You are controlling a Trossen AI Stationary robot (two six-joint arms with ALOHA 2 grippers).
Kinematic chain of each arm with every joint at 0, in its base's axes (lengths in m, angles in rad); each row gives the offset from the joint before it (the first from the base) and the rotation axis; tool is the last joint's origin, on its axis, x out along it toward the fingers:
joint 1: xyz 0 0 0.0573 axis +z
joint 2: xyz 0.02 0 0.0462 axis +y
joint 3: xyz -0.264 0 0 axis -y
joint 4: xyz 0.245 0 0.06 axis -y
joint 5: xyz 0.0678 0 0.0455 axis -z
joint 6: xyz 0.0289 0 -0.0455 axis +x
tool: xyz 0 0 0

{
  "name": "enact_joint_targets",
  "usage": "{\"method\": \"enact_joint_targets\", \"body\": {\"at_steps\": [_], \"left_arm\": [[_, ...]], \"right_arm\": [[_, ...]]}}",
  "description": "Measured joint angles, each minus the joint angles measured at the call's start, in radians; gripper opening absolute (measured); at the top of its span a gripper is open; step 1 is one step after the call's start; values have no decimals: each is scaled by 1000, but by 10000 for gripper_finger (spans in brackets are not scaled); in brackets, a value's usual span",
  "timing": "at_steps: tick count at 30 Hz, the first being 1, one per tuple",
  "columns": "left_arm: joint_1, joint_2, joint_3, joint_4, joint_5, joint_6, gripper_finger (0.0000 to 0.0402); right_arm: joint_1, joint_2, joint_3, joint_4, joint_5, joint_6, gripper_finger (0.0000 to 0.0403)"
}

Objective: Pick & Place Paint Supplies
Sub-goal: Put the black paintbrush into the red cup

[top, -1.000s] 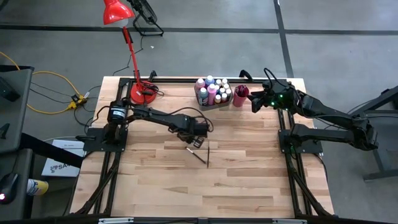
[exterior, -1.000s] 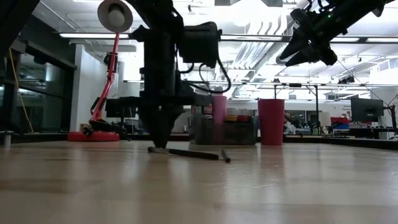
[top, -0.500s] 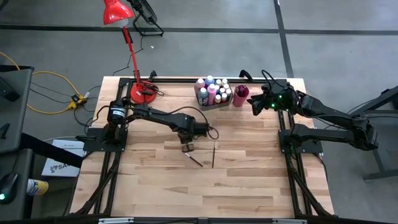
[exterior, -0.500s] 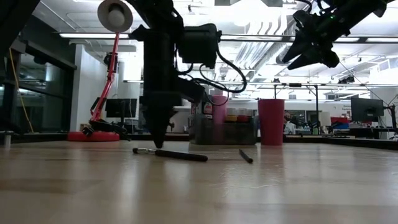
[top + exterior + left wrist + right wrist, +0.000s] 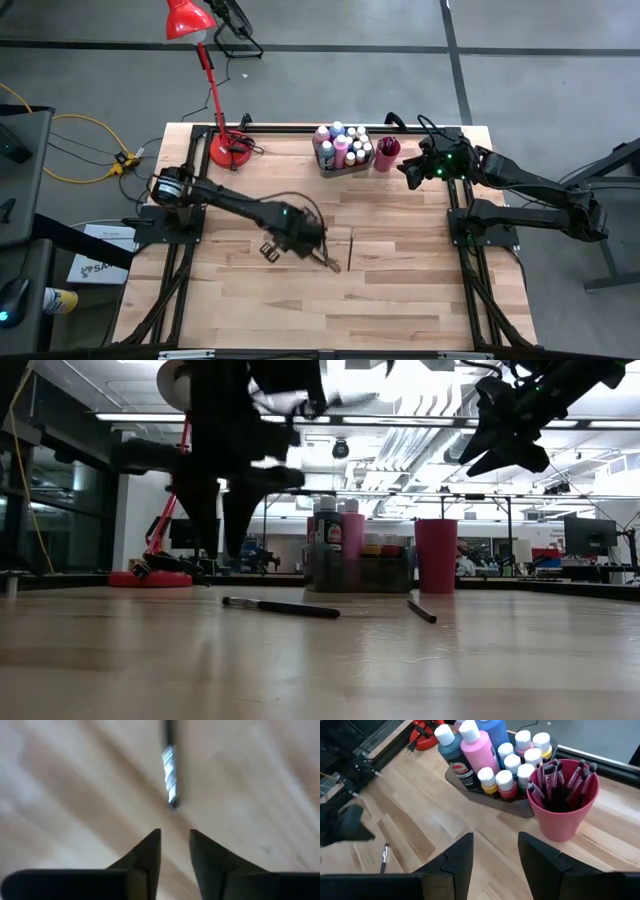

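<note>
Two thin dark paintbrushes lie flat on the wooden table: one [image 5: 325, 262] with a silver ferrule [image 5: 169, 775], and one [image 5: 350, 251] a little to its right. My left gripper [image 5: 302, 246] hangs above the table beside the ferrule end, pointing down, open with a narrow gap [image 5: 175, 832] and nothing in it [image 5: 218, 552]. My right gripper [image 5: 408, 172] waits open in the air [image 5: 495, 840] near the red cup [image 5: 562, 807], which is full of brushes. Paint bottles [image 5: 480, 755] stand in the grey bin [image 5: 343, 150].
A red desk lamp [image 5: 232, 150] stands at the table's far left. The bin and the red cup [image 5: 387, 153] stand side by side at the far edge. The table [image 5: 300, 310] shows bare wood toward its near edge.
My left gripper has risen off the table, moved toward the near edge, rolled about its own axis and opened a little. The ferruled brush has stayed on the table, now slightly nearer the near edge. The other brush has slid toward the table's right edge.
</note>
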Motion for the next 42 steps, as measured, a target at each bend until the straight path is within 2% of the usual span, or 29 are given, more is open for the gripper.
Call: {"method": "enact_joint_targets", "body": {"at_steps": [3, 8, 11, 15, 19, 23, 34, 38, 42], "left_arm": [[-44, 16, 3, 45, -6, 57, 131], [-64, 55, 0, 55, -9, 22, 194], [-60, 79, 1, 53, -9, -14, 209], [-55, 112, 0, 62, 27, -27, 209], [-56, 136, -21, 106, 34, -49, 193], [-55, 136, -66, 146, 57, -68, 159], [-57, 136, -140, 167, 73, -145, 14], [-57, 136, -137, 161, 69, -150, 7], [-57, 145, -57, 55, 19, -91, 3]], "right_arm": [[0, 0, 0, -2, -5, 9, 149], [0, 0, 0, -10, -24, 10, 149], [0, 0, 0, -11, -23, 11, 149], [0, 0, 0, -11, -23, 11, 149], [0, 0, 0, -11, -24, 14, 149], [0, 0, 0, -12, -29, 15, 149], [0, 0, 0, -15, -33, 15, 149], [0, 0, 0, -14, -51, 13, 149], [0, 0, 0, -12, -91, 7, 149]]}}
